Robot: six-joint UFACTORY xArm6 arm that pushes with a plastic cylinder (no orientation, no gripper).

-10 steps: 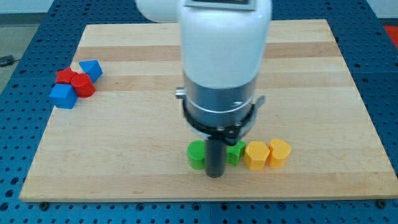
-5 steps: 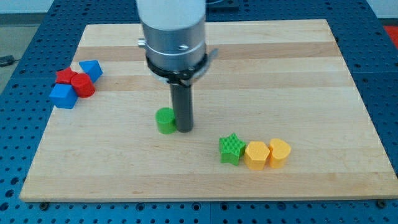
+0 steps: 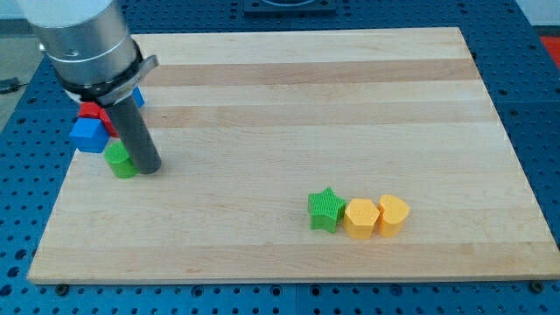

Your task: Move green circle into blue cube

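The green circle [image 3: 119, 161] lies near the board's left edge, just below and right of the blue cube [image 3: 88, 135], close to it; I cannot tell if they touch. My tip [image 3: 147, 168] rests against the green circle's right side. The rod and arm body hide part of the cluster behind. A red block [image 3: 91, 110] shows above the blue cube, and another blue block [image 3: 137, 96] peeks out to the right of the rod.
A green star [image 3: 325, 209] and two yellow blocks [image 3: 360, 218] [image 3: 393, 215] stand in a row at the lower right of the wooden board [image 3: 350, 105]. The board's left edge is close to the cluster.
My tip has pushed the green circle from the lower middle of the board up and to the left, next to the blue cube. The green star and yellow blocks stayed put.
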